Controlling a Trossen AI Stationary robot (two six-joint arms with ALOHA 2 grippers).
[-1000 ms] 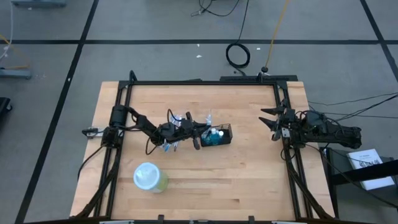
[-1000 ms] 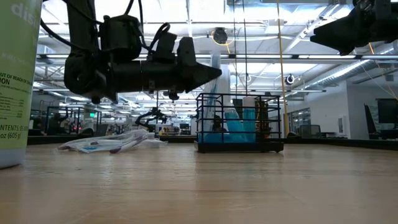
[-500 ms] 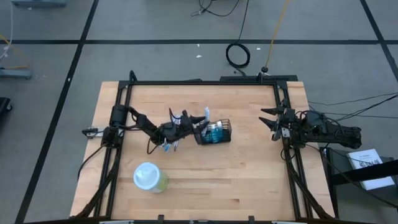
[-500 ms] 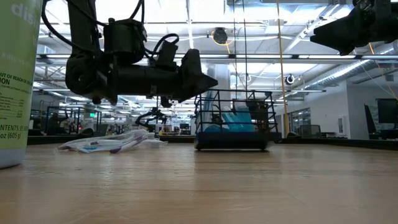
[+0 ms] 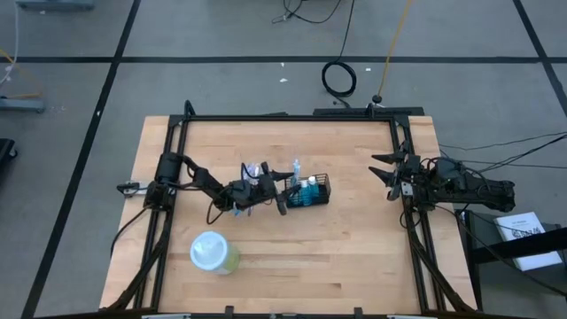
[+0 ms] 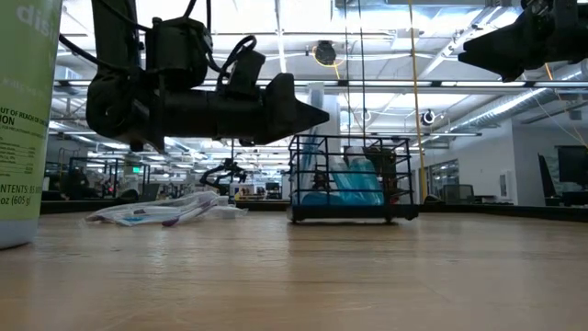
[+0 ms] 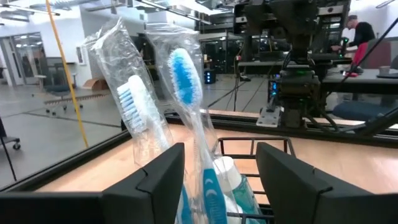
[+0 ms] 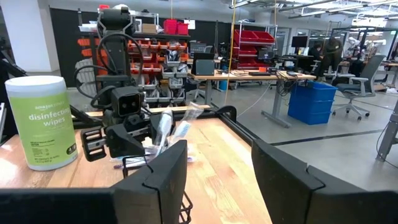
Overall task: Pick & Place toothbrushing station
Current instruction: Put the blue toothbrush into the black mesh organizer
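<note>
Left gripper sits mid-table, fingers spread apart, at the near end of the toothbrushing station, which stands on the table holding wrapped toothbrushes. Right gripper waits at the right edge, fingers apart. Wipes canister stands well apart.

High cam looks straight down on the whole table. Low cam sits at tabletop level, facing the room. Wrist cams face each other across it; all four catch the caddy.
</note>
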